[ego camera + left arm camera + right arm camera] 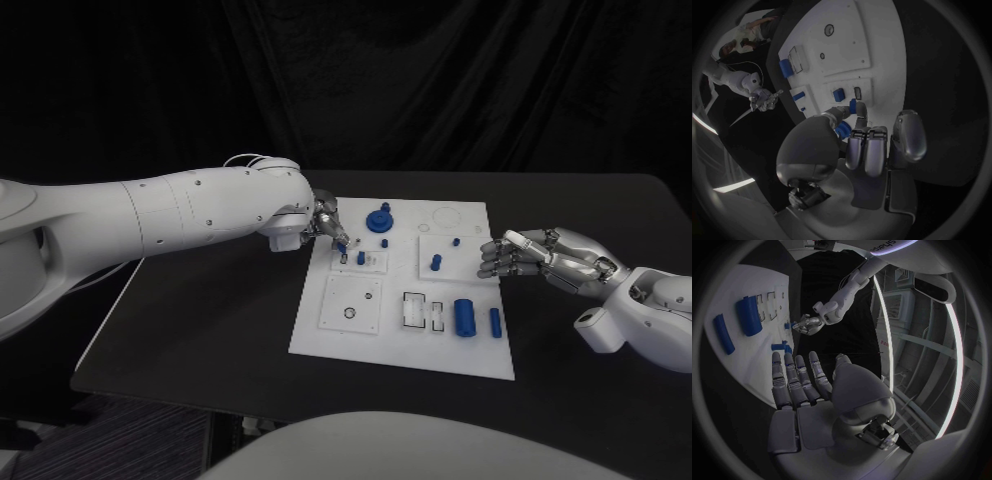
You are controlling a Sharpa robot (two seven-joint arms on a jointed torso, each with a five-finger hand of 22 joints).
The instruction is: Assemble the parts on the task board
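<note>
Your left hand [323,226] pinches a small blue peg [342,244] upright, just above the far-left block of the white board [332,335]. Your right hand [537,255] hovers with fingers spread and holding nothing, at the board's right edge, farther off.

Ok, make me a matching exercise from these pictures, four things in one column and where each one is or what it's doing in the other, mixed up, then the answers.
Things
1. left hand
2. right hand
3. large blue cylinder
4. task board

Places or states
A. lies on its side on the board's near right part
B. fingers spread, holding nothing, beside the board's right edge
C. white, in the middle of the black table
D. pinches a small blue part over the board's far left part

Pairs: 1-D, 2-B, 3-A, 4-C
</note>
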